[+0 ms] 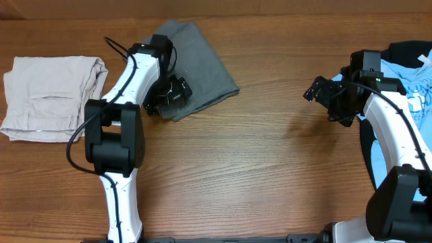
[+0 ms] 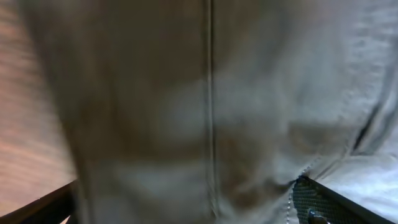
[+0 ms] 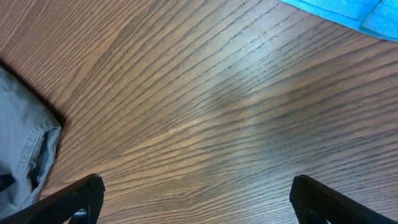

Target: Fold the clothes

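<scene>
The gray garment (image 1: 202, 57) lay at the top of the table (image 1: 270, 169), left of centre, already doubled over into a rough slanted rectangle. The left gripper (image 1: 169, 94) sat low on its near edge. In the blurred left wrist view, cloth filled the frame and the fingertips (image 2: 320, 202) showed only at the bottom corners, so the jaws seemed to be spread wide with nothing pinched. The right gripper (image 1: 317, 90) hovered over bare wood, its jaws wide apart and empty. It was just beside the blue shirt (image 1: 412, 81), which was heaped at the right edge. A beige garment (image 1: 50, 98) lay folded at the far left.

The gray cloth looked light, limp and thin, and likely to sag and slide on the smooth wood. A pinch through both layers at a corner or along the seam would probably hold best, since a grip in the middle would only bunch it.
</scene>
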Robot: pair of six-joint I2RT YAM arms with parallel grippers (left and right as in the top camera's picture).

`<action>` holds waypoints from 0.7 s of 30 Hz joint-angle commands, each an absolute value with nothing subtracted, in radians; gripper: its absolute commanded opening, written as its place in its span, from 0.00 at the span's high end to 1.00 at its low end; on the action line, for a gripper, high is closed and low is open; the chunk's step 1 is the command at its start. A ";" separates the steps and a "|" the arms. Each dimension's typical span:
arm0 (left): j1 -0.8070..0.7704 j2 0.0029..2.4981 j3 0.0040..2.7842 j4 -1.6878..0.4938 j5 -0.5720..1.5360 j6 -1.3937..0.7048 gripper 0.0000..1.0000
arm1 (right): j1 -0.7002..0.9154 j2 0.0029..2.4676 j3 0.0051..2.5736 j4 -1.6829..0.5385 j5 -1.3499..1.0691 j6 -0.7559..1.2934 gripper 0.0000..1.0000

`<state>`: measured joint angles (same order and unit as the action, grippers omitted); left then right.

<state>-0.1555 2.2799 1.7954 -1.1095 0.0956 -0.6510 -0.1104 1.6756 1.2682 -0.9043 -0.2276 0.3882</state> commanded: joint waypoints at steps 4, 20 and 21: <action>-0.158 2.339 1.785 -1.099 0.105 -0.579 0.00 | -0.110 1.671 1.275 -0.899 -0.217 0.386 0.00; -0.159 2.340 1.654 -1.004 0.104 -0.572 0.51 | -0.110 1.671 1.275 -0.899 -0.217 0.386 0.00; -0.158 2.340 1.651 -1.005 0.104 -0.571 0.59 | -0.110 1.671 1.275 -0.899 -0.217 0.385 0.00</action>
